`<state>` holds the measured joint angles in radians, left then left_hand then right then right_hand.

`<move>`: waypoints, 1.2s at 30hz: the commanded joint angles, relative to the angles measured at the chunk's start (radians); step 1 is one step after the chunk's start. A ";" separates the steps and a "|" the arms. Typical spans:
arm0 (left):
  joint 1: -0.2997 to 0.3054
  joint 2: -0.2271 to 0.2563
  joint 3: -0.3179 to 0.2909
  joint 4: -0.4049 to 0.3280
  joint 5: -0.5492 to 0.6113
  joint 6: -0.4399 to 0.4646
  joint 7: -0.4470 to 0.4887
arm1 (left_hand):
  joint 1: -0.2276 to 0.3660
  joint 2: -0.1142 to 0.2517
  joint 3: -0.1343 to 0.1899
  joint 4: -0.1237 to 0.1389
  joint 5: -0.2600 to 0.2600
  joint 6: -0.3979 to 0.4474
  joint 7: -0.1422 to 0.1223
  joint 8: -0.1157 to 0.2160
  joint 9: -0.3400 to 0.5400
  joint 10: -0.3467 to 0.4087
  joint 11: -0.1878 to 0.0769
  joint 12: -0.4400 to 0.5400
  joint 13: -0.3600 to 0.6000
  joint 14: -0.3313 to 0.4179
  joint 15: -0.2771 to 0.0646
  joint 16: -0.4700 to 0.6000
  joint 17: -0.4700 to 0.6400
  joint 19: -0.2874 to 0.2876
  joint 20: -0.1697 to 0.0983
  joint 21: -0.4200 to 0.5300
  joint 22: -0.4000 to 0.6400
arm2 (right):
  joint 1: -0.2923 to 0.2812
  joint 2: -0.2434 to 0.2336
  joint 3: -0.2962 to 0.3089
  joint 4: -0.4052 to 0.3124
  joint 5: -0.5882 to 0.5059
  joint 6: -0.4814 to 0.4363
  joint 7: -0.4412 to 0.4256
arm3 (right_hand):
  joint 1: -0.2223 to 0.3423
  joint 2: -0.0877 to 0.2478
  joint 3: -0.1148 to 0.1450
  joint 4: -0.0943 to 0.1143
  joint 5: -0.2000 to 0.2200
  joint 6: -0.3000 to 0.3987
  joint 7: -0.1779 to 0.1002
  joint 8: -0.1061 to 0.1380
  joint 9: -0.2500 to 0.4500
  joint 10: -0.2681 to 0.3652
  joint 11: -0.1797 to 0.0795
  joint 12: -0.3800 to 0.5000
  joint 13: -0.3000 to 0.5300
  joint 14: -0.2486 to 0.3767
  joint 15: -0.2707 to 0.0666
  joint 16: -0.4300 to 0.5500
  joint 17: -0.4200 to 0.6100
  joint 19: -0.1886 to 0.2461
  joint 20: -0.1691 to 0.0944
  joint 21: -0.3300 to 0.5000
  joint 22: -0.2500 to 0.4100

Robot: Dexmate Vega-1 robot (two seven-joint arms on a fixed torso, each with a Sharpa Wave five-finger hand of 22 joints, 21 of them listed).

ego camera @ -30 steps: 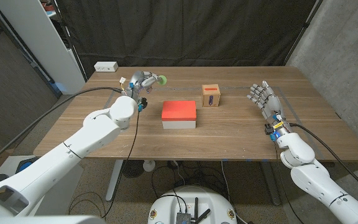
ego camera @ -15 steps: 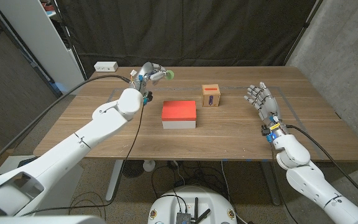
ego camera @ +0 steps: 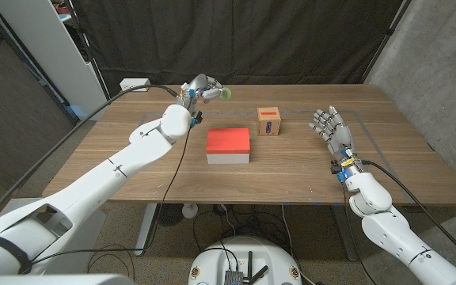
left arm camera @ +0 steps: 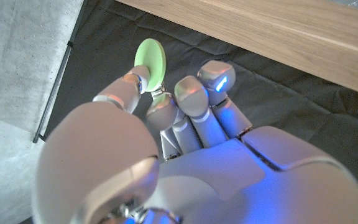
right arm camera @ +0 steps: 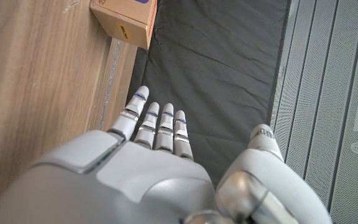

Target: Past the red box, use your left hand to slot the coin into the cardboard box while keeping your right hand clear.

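Left hand: the left hand (ego camera: 199,89) is raised over the table's far left part, pinching the coin (ego camera: 226,94) between thumb and a fingertip; the other fingers (left arm camera: 197,99) are loosely curled beside it.
Coin: a pale green disc (left arm camera: 150,64), held by its lower rim with most of its face standing free above the pinch. It is in the air, left of the box and beyond the red box.
Handling: it looks thin, stiff and light, likely smooth plastic. Judged risk: it may swivel or slip in so small a pinch.
Grip point: the rim hold suits the task, since the free edge can enter the slot first. Keep the pinch low on the disc.
Box: the cardboard box (ego camera: 269,122) stands on the table (ego camera: 291,170), just beyond and right of the red box (ego camera: 228,146). It bears a red label; the slot itself is too small to make out.
Right hand: the right hand (ego camera: 331,127) holds nothing, fingers spread and pointing forward, near the table's right side, well apart from the box (right arm camera: 124,18).
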<state>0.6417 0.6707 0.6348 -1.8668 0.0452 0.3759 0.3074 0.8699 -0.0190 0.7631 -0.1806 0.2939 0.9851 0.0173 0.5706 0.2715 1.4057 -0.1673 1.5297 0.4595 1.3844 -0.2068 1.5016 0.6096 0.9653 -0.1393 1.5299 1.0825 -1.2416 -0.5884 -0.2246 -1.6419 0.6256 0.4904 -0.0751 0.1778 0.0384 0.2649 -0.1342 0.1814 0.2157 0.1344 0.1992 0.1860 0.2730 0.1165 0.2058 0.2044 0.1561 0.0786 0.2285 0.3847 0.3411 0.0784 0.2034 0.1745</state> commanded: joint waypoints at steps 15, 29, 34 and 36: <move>-0.139 -0.081 0.127 0.047 0.251 0.111 -0.125 | 0.037 0.031 -0.006 -0.001 -0.001 0.039 0.015 0.019 0.004 -0.002 0.002 0.003 0.005 0.001 -0.002 0.000 0.014 -0.002 -0.072 -0.003 0.005 | -0.009 -0.005 0.002 0.007 -0.004 -0.011 -0.016 | 0.006 0.001 -0.002 -0.005 -0.004 0.004 0.023 0.001 0.002 0.006 0.004 0.000 0.001 0.002 0.000 0.000 0.001 0.002 0.005 -0.001 0.002; -0.235 -0.125 0.242 0.058 0.427 0.251 -0.214 | 0.040 0.029 -0.012 -0.001 -0.002 0.041 0.012 0.019 0.003 -0.001 0.000 0.003 0.006 0.001 -0.002 -0.007 0.011 -0.003 -0.073 -0.007 -0.003 | -0.006 -0.008 0.000 0.008 -0.014 -0.013 -0.021 | 0.007 0.002 -0.002 -0.005 -0.004 0.007 0.020 0.002 0.002 0.008 0.003 0.001 0.001 0.004 0.001 0.000 0.000 0.004 0.005 -0.001 0.002; -0.268 -0.148 0.271 0.089 0.462 0.254 -0.244 | 0.039 0.029 -0.013 0.001 -0.001 0.041 0.012 0.019 0.004 -0.002 0.001 0.001 0.004 0.004 -0.002 -0.006 0.013 -0.003 -0.072 -0.007 -0.003 | -0.015 -0.010 0.003 -0.002 -0.009 -0.017 -0.026 | 0.008 0.003 -0.002 -0.005 -0.004 0.009 0.019 0.002 0.002 0.010 0.002 0.001 0.000 0.004 0.001 0.000 -0.001 0.004 0.005 -0.001 0.002; -0.272 -0.155 0.274 0.096 0.469 0.256 -0.250 | 0.038 0.029 -0.012 0.001 -0.001 0.042 0.012 0.019 0.003 -0.002 0.001 0.003 0.007 0.005 -0.002 -0.004 0.017 -0.004 -0.072 -0.007 -0.002 | -0.018 -0.012 0.004 -0.006 -0.010 -0.021 -0.030 | 0.008 0.003 -0.002 -0.005 -0.004 0.008 0.019 0.002 0.002 0.010 0.002 0.001 0.000 0.005 -0.001 0.001 -0.001 0.005 0.006 -0.001 0.002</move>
<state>0.4315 0.5560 0.8479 -1.8091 0.4237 0.5866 0.1175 0.8704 -0.0195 0.7541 -0.1782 0.2891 0.9852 0.0174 0.5707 0.2713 1.4071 -0.1661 1.5297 0.4609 1.3844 -0.2068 1.4973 0.6199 0.9643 -0.1402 1.5221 1.0785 -1.2480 -0.5962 -0.2242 -1.6345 0.6136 0.4784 -0.0947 0.1778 0.0384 0.2649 -0.1341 0.1814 0.2157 0.1343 0.1994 0.1862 0.2729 0.1163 0.2059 0.2047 0.1561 0.0786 0.2285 0.3832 0.3411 0.0784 0.2033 0.1745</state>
